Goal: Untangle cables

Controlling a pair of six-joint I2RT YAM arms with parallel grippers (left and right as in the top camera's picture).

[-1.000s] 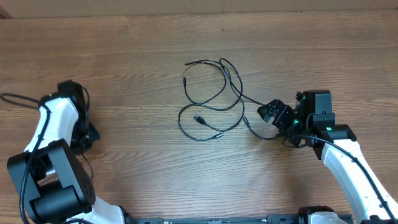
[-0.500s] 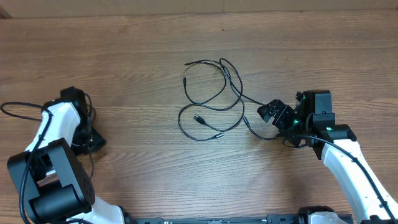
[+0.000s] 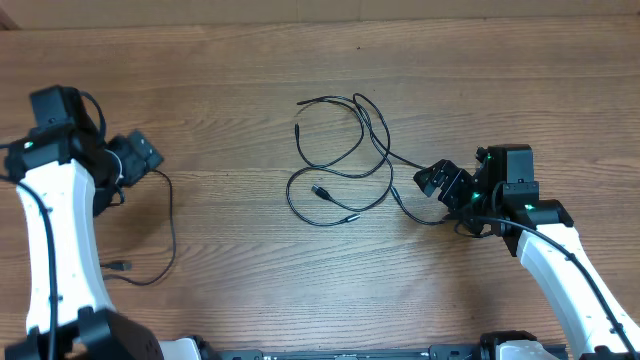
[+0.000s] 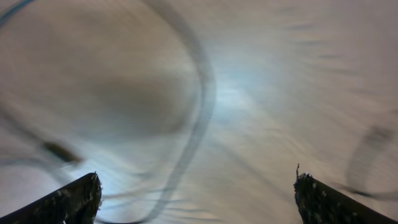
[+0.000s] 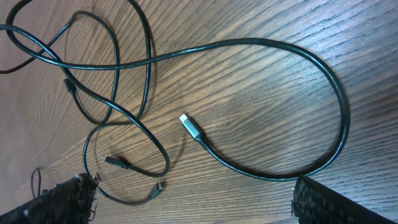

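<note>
While the left wrist view is smeared with blur, its two tips show at the bottom corners, far apart, so the left fingers [image 3: 138,158] are spread wide and grasp nothing visible; a blurred dark strand curves across the desk [image 3: 230,70] ahead of them; seen from overhead they sit at the desk's left side, and a loose cord [image 3: 172,225] starts just beside them, runs toward the near edge and curls back to a small plug end [image 3: 118,266]; whether that cord touches the fingers cannot be told. At the right, the right fingers [image 3: 438,181] are likewise released, tips wide apart at the bottom corners of their wrist view, closed on nothing; a long loop [image 5: 341,109] of cable lies flat on the wood ahead of them, ending in a silvery plug [image 5: 189,126] about midway between the tips; the loop's near curve passes just beside one tip; beyond it, the tangle [image 3: 384,152] of crossing black strands rests at mid-desk, well apart from the left fingers.
</note>
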